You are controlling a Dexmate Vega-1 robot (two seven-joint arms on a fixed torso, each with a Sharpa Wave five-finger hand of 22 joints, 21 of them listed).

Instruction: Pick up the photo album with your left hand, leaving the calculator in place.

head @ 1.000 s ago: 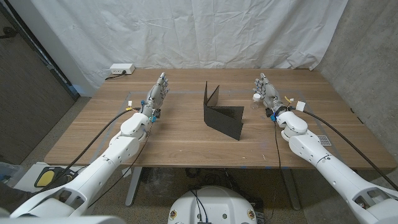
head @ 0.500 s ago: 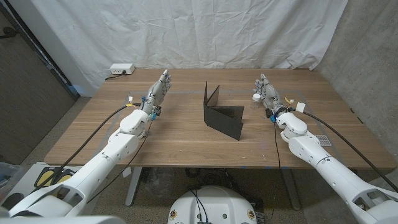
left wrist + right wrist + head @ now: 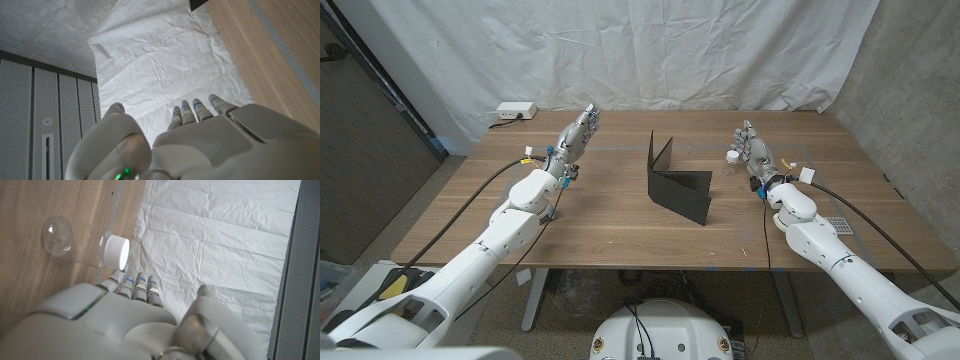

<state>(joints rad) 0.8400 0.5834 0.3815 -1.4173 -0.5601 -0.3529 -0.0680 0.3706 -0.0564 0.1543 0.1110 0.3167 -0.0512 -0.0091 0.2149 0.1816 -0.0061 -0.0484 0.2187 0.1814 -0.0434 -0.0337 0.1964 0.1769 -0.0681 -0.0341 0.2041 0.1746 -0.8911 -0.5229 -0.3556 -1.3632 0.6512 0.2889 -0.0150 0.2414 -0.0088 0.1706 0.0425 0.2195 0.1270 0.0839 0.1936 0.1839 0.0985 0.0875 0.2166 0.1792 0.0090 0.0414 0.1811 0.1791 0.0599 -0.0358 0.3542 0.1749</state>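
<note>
Item 1: black, hinged, board-covered photo album (image 3: pixel 677 184), standing part-open on its edge at the centre of the wooden bench (image 3: pixel 620 230), one cover angled toward 12 o'clock, the other running toward 4 o'clock. Untouched.

Item 2: left hand (image 3: pixel 574 140), raised at about 10 o'clock from the album and well apart from it, fingers (image 3: pixel 192 111) extended side by side, gripping nothing.

Item 3: right hand (image 3: pixel 756 155), at about 2 o'clock from the album, fingers straight and together, empty; waiting.

Item 4: clear plastic bottle with white cap (image 3: pixel 85 247), standing on the bench just beside the right hand, on the album side.

Item 5: white power strip (image 3: pixel 515 112), far bench edge, 11 o'clock.

Calculator: none can be made out.

Handling note, step in hand: reach toward the album. Judged best to swing the left hand toward 4 o'clock, spread thumb from fingers before arrival, and take the nearer upright cover by its top edge, since a sideways push would probably topple the standing album.
</note>
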